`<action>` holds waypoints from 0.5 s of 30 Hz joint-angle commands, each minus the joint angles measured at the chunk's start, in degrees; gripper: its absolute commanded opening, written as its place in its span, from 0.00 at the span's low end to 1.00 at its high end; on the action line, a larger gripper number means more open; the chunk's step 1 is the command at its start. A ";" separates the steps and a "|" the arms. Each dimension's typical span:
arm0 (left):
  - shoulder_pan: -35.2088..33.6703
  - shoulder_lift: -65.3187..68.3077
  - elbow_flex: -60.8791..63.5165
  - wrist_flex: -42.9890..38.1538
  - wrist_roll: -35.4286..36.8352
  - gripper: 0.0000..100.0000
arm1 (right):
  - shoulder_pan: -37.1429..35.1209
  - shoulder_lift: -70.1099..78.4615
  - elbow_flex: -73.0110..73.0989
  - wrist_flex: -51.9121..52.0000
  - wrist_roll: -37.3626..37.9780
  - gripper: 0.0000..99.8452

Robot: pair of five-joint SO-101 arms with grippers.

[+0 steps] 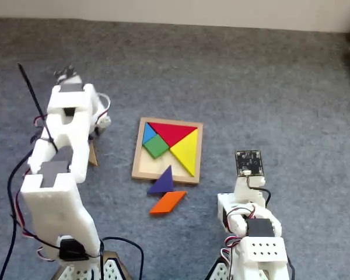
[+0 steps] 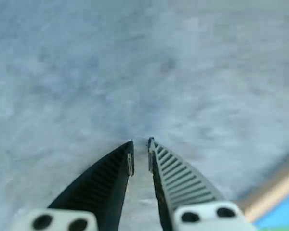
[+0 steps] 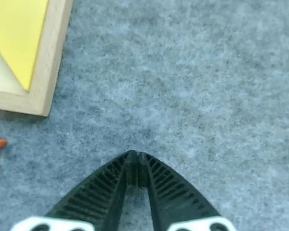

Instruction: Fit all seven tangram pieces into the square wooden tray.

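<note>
High view: tray (image 1: 147, 169) sits between my two pincers. Red triangle (image 1: 172, 132), yellow triangle (image 1: 187, 151), blue triangle (image 1: 147, 133) and green square (image 1: 156, 146) are seated, packed away from my bases. That leaves a bare corner on my side, probably the slot for the rest. Purple triangle (image 1: 161, 181) straddles the rim there. Orange parallelogram (image 1: 168, 202) lies just beside it on the carpet (image 1: 268, 87), somewhat nearer my right arm (image 1: 248, 175). Tan scrap (image 1: 93, 155) under my left arm (image 1: 67, 125); can't tell what it is.

Left wrist view: left pincer (image 2: 139, 147) is a crack apart, holding nothing, over bare carpet. The tray rim and a bit of blue are near one finger's base.

Right wrist view: right pincer (image 3: 136, 168) is fully closed and empty. The tray corner is ahead of the tips and apart from them, orange tip off to the side. Carpet is open around the tips, so there's room to swing. I'd mind the raised rim: pieces likely need lifting over it.
</note>
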 commanded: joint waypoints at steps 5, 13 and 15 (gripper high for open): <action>7.25 -1.80 -9.80 0.00 -5.36 0.08 | 0.66 -0.66 1.80 -1.19 -0.09 0.03; 7.08 -4.88 -12.62 15.21 -5.36 0.08 | 0.66 -0.66 1.80 -1.19 -0.09 0.03; 6.29 -5.58 -12.62 18.81 -5.36 0.08 | 0.66 -0.66 1.80 -1.19 -0.09 0.03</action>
